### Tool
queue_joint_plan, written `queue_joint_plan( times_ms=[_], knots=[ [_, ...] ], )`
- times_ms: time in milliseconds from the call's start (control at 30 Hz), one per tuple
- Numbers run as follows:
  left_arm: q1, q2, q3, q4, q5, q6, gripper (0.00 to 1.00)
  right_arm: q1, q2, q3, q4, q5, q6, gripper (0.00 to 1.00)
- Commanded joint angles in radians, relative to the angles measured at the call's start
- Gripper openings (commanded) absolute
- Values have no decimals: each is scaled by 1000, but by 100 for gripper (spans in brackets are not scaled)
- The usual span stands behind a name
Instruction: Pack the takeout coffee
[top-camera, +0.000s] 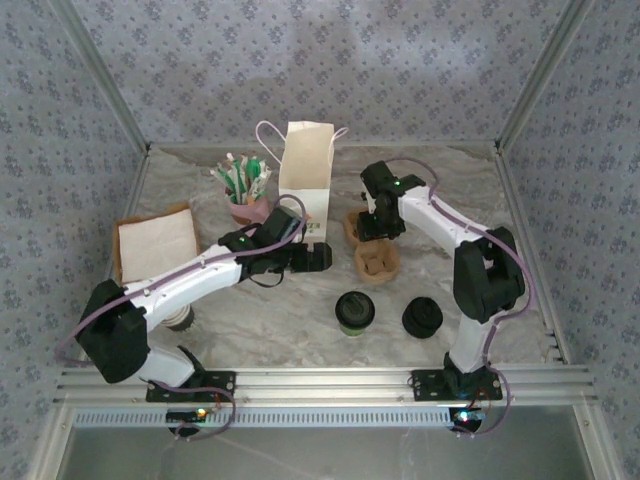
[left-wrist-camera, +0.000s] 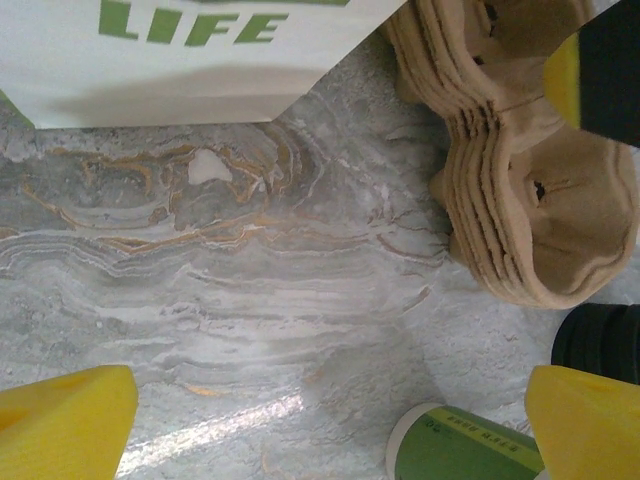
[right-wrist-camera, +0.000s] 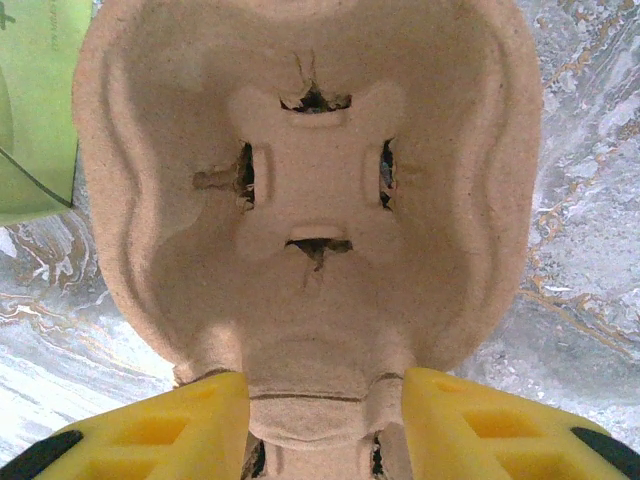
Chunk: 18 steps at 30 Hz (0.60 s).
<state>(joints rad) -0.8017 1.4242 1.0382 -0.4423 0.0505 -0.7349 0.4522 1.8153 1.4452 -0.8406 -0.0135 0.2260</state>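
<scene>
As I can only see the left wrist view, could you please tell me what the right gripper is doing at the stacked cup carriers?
Observer: The right gripper has a finger on each side of the narrow middle of the cup carriers, not yet closed on the top one.
Operator: Thank you. Is the green cup at my lower edge lidded?
Observer: Yes, the takeout coffee stands upright with its black lid on, nearer the arm bases than the carriers.
Operator: And the bag?
Observer: The white bag stands upright just beyond the left gripper, handles up.

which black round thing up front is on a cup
The left one, capping the green-sided takeout coffee; the right one is a loose lid pile.
</scene>
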Motion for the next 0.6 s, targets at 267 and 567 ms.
queue_joint_plan(
  times_ms=[267, 567],
  knots=[
    [-15, 22, 41, 14, -19, 3, 99, 38, 52, 52, -41, 25, -18, 50],
    [-20, 24, 42, 8, -22, 5, 99, 44, 59, 57, -78, 49, 2, 48]
  ],
)
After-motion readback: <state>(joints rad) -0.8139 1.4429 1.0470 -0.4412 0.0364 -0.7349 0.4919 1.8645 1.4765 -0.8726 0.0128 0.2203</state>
